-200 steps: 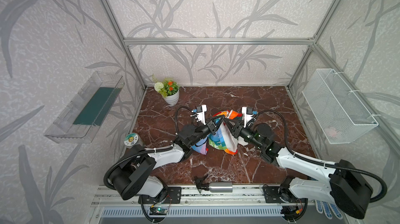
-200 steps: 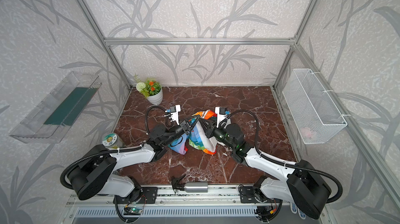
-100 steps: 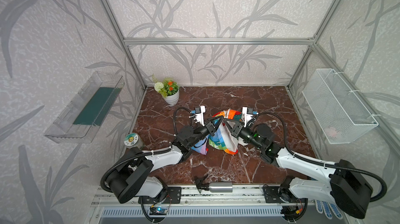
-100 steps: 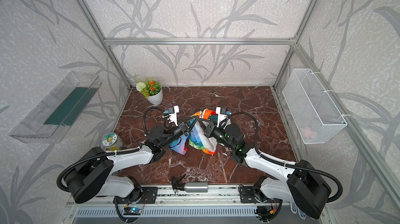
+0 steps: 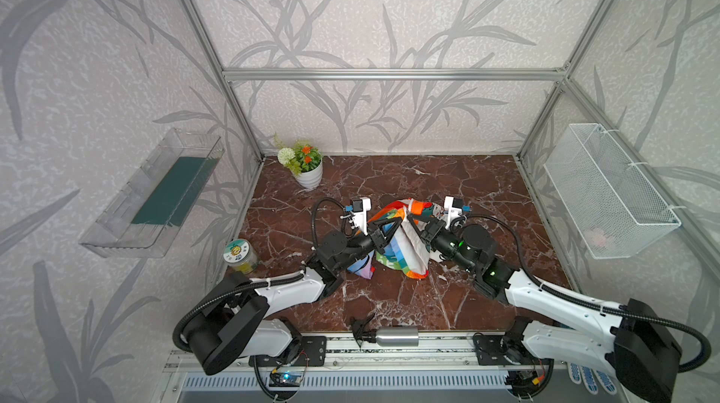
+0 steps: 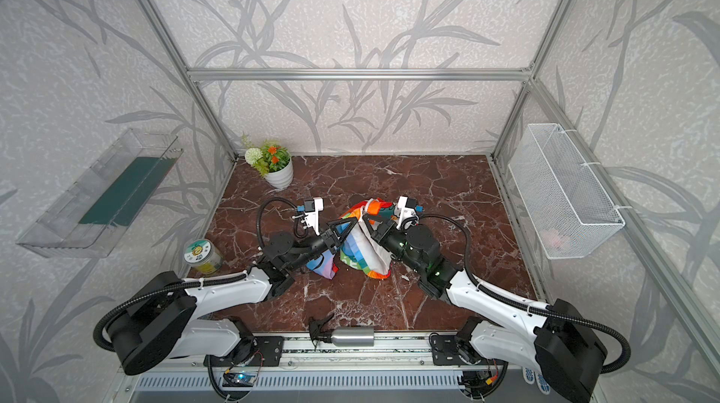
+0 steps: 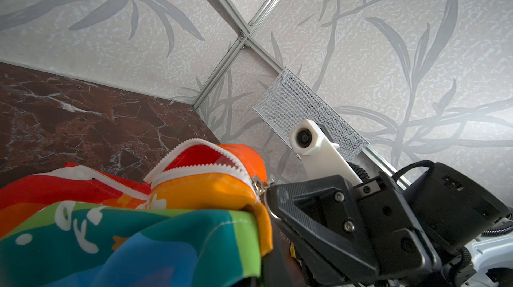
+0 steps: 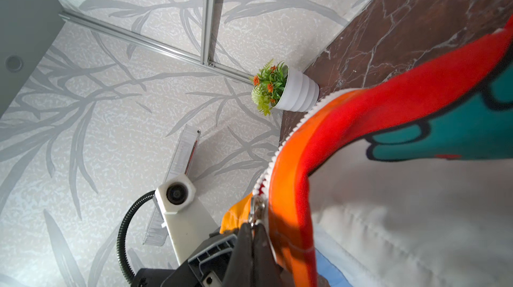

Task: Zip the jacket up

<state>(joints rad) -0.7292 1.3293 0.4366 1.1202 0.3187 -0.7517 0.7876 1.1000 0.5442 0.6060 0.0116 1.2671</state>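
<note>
Since a second ago, almost no travel in either arm; only the right gripper (image 8: 253,230) has drawn its jaws fully together. The jacket (image 5: 395,255) hangs bunched between both arms at mid-worktop (image 5: 467,187), lower folds resting on the marble. Zipper teeth (image 7: 194,141) beyond the slider lie apart, so the front is not fully closed.

Right gripper: pinched on the zipper pull (image 7: 261,185).

Left gripper (image 5: 394,224): closed, apparently on jacket cloth beside the slider; the contact is hidden by fabric.

Step, as I read it: pull grasped, run unfinished. Next calls for drawing the pull along the teeth while the left keeps the cloth taut.
</note>
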